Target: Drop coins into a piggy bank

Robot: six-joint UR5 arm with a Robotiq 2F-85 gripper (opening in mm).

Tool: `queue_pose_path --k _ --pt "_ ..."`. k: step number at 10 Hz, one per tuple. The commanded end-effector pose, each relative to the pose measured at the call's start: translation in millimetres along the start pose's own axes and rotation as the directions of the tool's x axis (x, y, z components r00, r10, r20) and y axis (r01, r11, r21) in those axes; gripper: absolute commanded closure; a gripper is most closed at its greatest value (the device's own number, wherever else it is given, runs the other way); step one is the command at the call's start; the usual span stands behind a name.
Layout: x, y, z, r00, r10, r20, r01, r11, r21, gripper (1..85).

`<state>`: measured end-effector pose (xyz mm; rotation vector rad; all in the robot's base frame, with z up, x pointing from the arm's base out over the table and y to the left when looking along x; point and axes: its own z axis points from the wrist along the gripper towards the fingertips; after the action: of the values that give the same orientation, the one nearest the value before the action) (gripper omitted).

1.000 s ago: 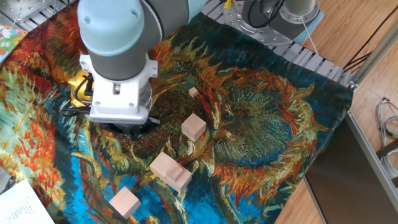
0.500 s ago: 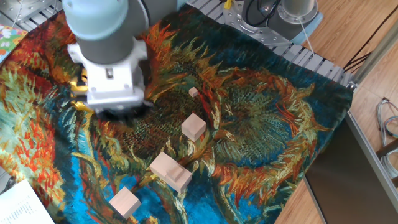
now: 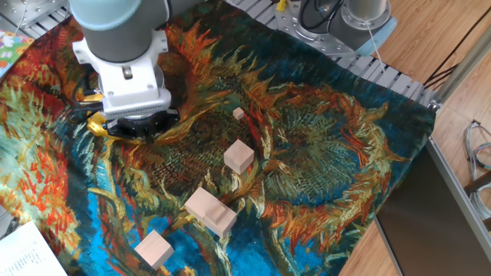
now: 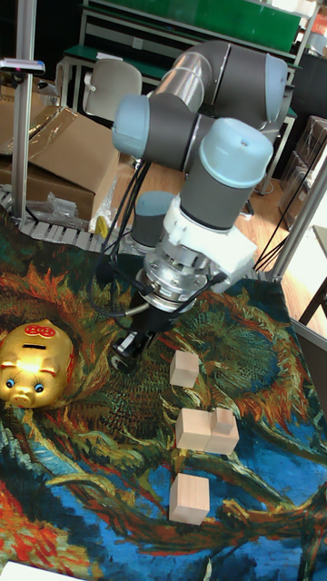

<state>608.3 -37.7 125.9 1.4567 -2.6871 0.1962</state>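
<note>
Over the sunflower-print cloth surface (image 4: pixel 136 454), the end effector (image 4: pixel 127 349), grip unreadable, is hovering just beside the shiny gold pig-shaped piggy bank (image 4: pixel 36 363), no coin showing.

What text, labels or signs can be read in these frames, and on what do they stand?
Nothing can be read.
Piggy bank: red marks on its back, too small to read.
Printed sheet at the table corner: print too blurred.
Colourful booklet: nothing legible.

We see the shiny gold pig-shaped piggy bank (image 4: pixel 36 365) on the painted sunflower cloth (image 4: pixel 109 454), left of the two-finger gripper (image 4: pixel 130 350); six pale wooden blocks (image 4: pixel 205 429) lie right of both.
</note>
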Motion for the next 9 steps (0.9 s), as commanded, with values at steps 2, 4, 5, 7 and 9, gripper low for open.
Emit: queue_pose_path --k 2,4,5,7,9 --pt "32.7 -10.8 -1.2 0.994 -0.105 -0.016 0.105 0.994 0.032 84.3" --pt "26.6 -8.6 -0.2 0.992 -0.122 0.014 0.121 0.992 0.031 84.3" --pt "18.7 -8.2 -0.4 0.993 -0.110 0.044 0.108 0.994 0.033 84.3" --pt "4.8 -6.8 -1.4 0.992 -0.078 0.099 0.075 0.997 0.030 84.3" --pt "3.8 -9.0 -1.6 0.994 -0.042 0.104 0.038 0.999 0.035 84.3"
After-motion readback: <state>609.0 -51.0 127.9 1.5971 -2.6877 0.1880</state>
